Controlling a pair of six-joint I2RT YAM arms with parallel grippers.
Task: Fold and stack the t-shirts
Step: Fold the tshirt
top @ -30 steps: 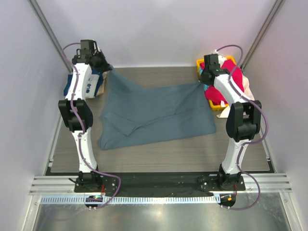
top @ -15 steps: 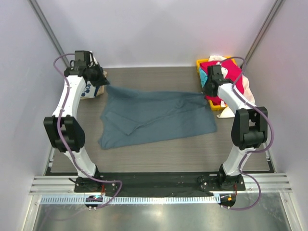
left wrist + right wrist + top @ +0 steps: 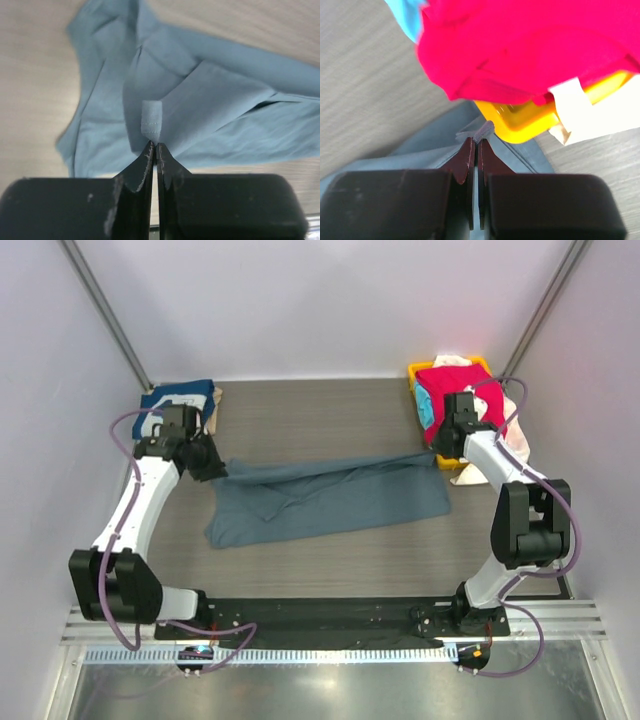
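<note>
Slate blue-grey t-shirt (image 3: 330, 498) lies across the middle of the counter (image 3: 330, 420) as a long rumpled band, its far edge held up off the counter and drawn toward the near side and its near-left corner spread wider than the rest. Left jaws, at the band's far-left end in the overhead view, are closed on a small hemmed fold of this shirt (image 3: 151, 120); the wrist view shows the pinched cloth standing up just ahead of the tips, with only the near part of the garment lying on the counter (image 3: 35, 90). Right jaws, at the band's far-right end, are likewise closed on a small tuft of the same shirt (image 3: 477, 132), directly beside the yellow basket (image 3: 520, 117). That basket (image 3: 415, 373) sits in the far-right corner of the counter. A red t-shirt (image 3: 455, 390) is heaped over its top, a turquoise t-shirt (image 3: 427, 410) shows at its left side, and a cream t-shirt (image 3: 510, 430) hangs over its right side down to the counter. In the far-left corner a navy t-shirt (image 3: 178, 400) with pale print lies folded on a tan t-shirt (image 3: 216, 405), of which only the right edge shows. Both stacks are apart from the slate shirt, though the basket stands very near its right end.
</note>
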